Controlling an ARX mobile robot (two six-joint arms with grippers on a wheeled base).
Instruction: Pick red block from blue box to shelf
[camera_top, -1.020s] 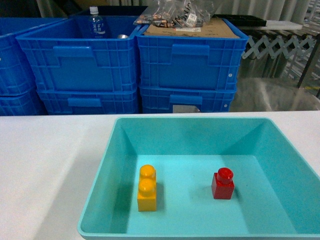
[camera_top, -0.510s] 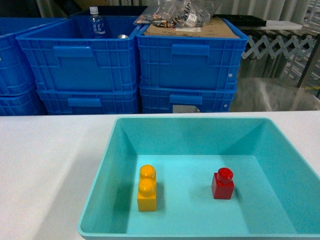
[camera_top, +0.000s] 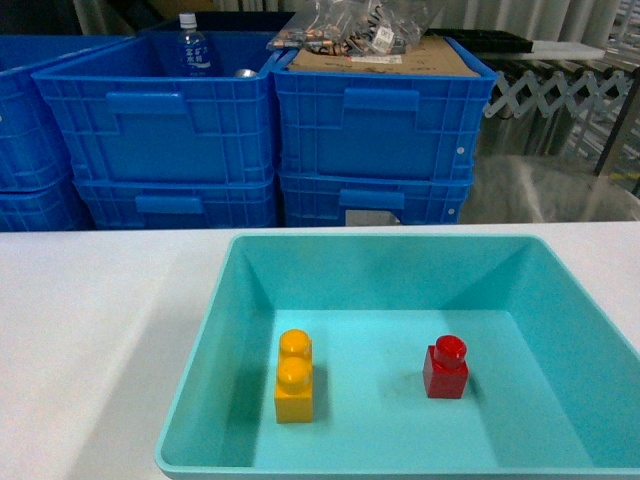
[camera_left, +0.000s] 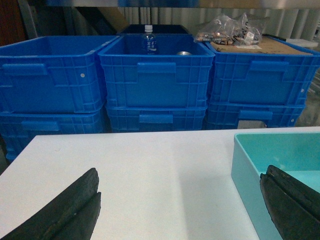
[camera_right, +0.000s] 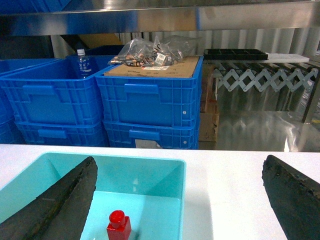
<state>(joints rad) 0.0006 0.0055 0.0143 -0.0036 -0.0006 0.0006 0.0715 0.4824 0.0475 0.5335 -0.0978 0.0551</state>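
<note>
Fingers: both my pairs spread apart, gripping nothing – left fingers (camera_left: 60, 210) over bare worktop (camera_left: 150, 175), right fingers (camera_right: 55, 202) near blue box (camera_top: 200, 380) | red block (camera_top: 445, 367) sits untouched on box floor, apart from orange brick (camera_top: 294, 376) | progress: none yet; grasp, lift, transfer to shelf (camera_right: 160, 17) all remain.
</note>
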